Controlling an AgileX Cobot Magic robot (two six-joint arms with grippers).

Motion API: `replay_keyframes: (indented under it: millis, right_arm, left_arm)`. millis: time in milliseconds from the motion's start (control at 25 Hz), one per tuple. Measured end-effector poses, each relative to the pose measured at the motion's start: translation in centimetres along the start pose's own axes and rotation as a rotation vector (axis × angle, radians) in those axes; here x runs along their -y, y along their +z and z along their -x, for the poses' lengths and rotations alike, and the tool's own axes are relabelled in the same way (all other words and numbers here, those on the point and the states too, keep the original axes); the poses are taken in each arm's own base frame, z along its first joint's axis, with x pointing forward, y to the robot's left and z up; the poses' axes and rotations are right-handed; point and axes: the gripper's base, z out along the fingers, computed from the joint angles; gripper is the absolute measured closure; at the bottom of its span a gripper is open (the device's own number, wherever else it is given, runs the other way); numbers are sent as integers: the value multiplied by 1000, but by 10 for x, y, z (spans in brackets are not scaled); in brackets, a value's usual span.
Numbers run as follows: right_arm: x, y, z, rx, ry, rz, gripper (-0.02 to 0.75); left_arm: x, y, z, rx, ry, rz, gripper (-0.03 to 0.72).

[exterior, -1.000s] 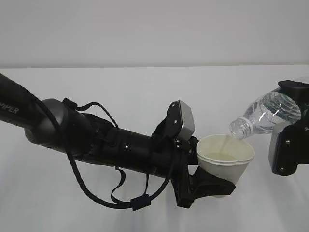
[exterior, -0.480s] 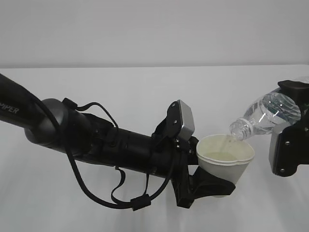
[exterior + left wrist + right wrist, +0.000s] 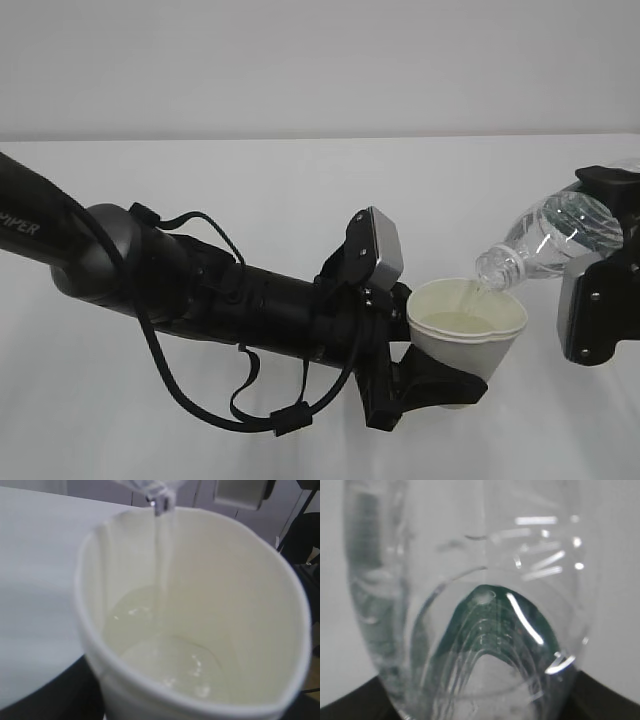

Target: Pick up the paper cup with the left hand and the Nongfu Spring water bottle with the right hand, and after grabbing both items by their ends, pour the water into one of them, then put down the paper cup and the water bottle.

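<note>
My left gripper (image 3: 440,385) is shut on the lower part of the white paper cup (image 3: 467,335), held upright above the table. The cup (image 3: 200,605) fills the left wrist view, with pale water (image 3: 165,665) pooled in its bottom. My right gripper (image 3: 605,285) is shut on the base end of the Nongfu Spring water bottle (image 3: 550,235), which is tilted with its open mouth just over the cup's far rim. A thin stream of water (image 3: 162,555) falls from the mouth into the cup. The clear bottle (image 3: 470,605) fills the right wrist view between the dark fingers at the two lower corners.
The white table (image 3: 300,200) runs back to a plain pale wall. My long left arm (image 3: 200,290) with its looped cable lies low across the left and middle of the exterior view.
Both arms hold still. The stream keeps running from the bottle into the cup, and the water in the bottle shifts slightly.
</note>
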Motion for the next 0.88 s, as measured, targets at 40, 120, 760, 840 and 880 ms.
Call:
replay_keyframes:
  millis: [40,120,760,840,880]
  right_arm:
    - [0,0,0,0,0,0,309]
    - [0,0,0,0,0,0,309]
    - [0,0,0,0,-2,0,309]
    - [0,0,0,0,-2,0,309]
    - [0,0,0,0,-2,0,309]
  left_arm:
    - [0,0,0,0,0,0,241]
    - [0,0,0,0,0,0,241]
    - [0,0,0,-1,1,-1,241]
    - [0,0,0,-1,1,-1,241]
    - [0,0,0,-1,1,-1,241]
